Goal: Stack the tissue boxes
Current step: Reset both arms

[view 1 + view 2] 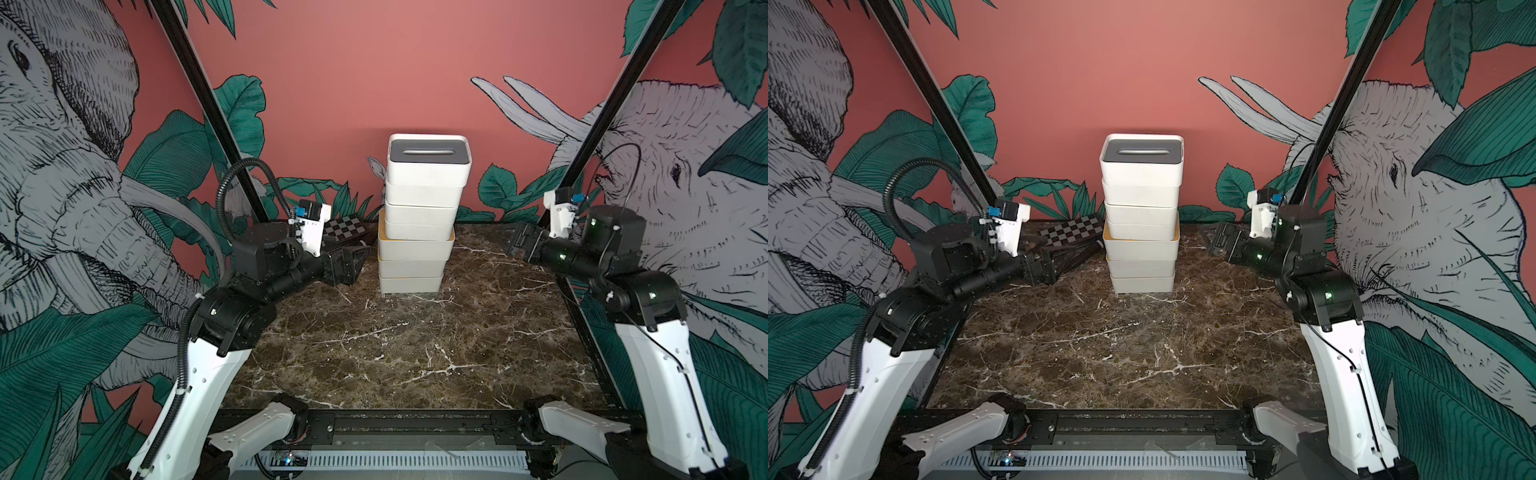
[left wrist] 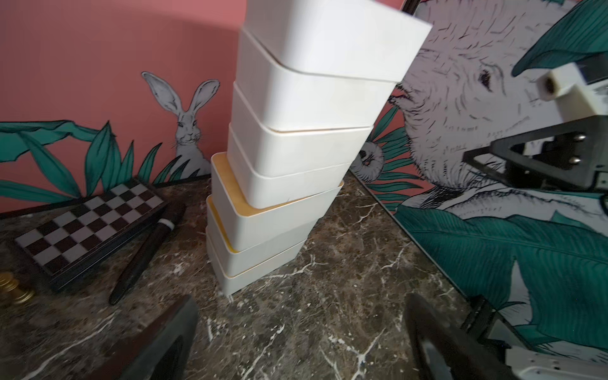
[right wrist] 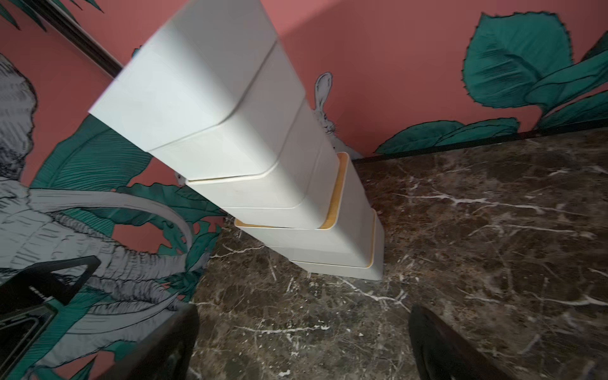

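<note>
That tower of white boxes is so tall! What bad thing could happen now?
1. The tower of white rounded tissue boxes is uneven: the narrower upper boxes sit off-centre on the wider yellow-lidded box, so a nudge might topple it.
2. The open left gripper and the open right gripper flank the tower; a sideways swing could knock it.

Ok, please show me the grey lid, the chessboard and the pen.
grey lid (image 1: pixel 429 145), in a top view, flat part behind the slot
chessboard (image 2: pixel 90 227), left wrist view, middle of the checkered top
pen (image 2: pixel 142 260), left wrist view, middle of its barrel
</note>
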You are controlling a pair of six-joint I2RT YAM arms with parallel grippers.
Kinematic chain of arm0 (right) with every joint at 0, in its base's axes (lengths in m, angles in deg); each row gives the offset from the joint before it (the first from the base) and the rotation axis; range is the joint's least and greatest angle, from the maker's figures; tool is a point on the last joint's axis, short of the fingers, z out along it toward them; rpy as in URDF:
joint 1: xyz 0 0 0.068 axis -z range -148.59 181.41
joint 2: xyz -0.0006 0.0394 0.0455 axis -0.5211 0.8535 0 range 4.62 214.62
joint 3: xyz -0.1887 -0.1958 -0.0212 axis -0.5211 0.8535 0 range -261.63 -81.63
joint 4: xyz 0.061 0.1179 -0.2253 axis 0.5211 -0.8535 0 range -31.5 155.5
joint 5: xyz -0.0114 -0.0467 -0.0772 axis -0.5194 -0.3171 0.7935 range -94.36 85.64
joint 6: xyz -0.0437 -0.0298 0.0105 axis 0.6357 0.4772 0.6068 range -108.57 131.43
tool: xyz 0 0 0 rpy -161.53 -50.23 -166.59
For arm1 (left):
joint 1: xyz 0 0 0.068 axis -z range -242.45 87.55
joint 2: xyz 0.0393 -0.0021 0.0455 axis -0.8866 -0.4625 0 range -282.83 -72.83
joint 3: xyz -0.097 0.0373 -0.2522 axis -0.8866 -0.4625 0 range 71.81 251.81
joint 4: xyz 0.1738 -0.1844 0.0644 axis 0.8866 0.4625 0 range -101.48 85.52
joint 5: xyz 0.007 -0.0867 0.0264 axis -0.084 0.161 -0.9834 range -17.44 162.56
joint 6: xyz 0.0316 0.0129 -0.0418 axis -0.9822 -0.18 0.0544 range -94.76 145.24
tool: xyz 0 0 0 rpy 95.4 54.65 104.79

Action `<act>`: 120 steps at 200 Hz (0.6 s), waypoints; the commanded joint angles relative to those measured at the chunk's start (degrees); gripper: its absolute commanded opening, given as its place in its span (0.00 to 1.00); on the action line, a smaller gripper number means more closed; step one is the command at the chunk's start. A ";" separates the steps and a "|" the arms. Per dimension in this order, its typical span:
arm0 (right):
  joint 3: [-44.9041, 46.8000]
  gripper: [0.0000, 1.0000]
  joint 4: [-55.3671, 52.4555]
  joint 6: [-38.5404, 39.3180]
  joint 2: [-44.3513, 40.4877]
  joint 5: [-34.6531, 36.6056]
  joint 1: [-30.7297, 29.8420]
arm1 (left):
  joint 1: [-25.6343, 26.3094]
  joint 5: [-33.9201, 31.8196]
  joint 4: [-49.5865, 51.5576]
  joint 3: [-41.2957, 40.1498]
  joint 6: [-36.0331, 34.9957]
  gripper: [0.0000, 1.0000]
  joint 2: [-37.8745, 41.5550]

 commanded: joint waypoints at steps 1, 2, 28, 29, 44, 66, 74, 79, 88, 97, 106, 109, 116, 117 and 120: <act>7.83 0.99 7.07 7.33 -7.12 14.45 0.21 | -0.34 -10.78 2.83 -6.54 -3.85 1.00 6.34; 8.08 0.99 7.16 7.53 -7.42 14.80 0.20 | -0.35 -11.22 2.83 -6.93 -3.86 1.00 6.57; 20.27 0.99 9.67 13.47 -11.64 19.64 0.29 | -0.34 -22.77 2.04 -16.95 -2.97 1.00 12.33; 20.59 0.99 9.87 13.63 -11.78 19.77 0.28 | -0.39 -23.33 2.04 -17.19 -2.80 1.00 12.55; 28.78 0.99 14.61 15.45 -13.65 20.75 0.54 | -0.44 -30.76 -0.71 -25.37 -1.39 1.00 15.70; 38.60 0.99 23.17 16.09 -15.42 21.97 1.43 | -0.59 -40.34 -8.91 -36.78 0.15 1.00 19.33; 41.38 0.99 26.49 16.22 -15.40 22.10 2.14 | -1.06 -42.76 -11.50 -39.71 0.17 0.99 19.87; 43.17 0.99 28.37 16.32 -15.17 22.10 2.63 | -1.38 -44.42 -13.05 -41.42 0.03 1.00 19.98; 45.23 0.99 30.78 15.86 -14.54 22.18 3.50 | -1.96 -48.16 -15.11 -43.76 0.08 1.00 19.48; 46.79 0.99 32.38 14.61 -13.78 22.18 4.50 | -2.95 -51.67 -16.75 -45.88 0.76 1.00 18.50; 48.36 0.99 34.16 13.67 -13.51 20.62 5.85 | -4.39 -53.06 -19.27 -48.16 0.78 1.00 17.45; 49.01 0.99 34.87 13.50 -13.51 20.20 6.25 | -5.03 -53.20 -20.25 -48.87 0.71 1.00 17.19; 50.41 0.99 36.63 12.93 -14.01 20.12 6.95 | -6.39 -53.32 -22.91 -50.82 0.65 1.00 16.77; 50.69 0.99 36.88 12.88 -14.07 20.14 7.04 | -6.53 -53.32 -23.36 -51.05 0.63 1.00 16.75; 51.33 0.99 37.74 12.64 -14.39 20.30 7.34 | -7.25 -53.40 -24.63 -51.95 0.47 0.99 16.68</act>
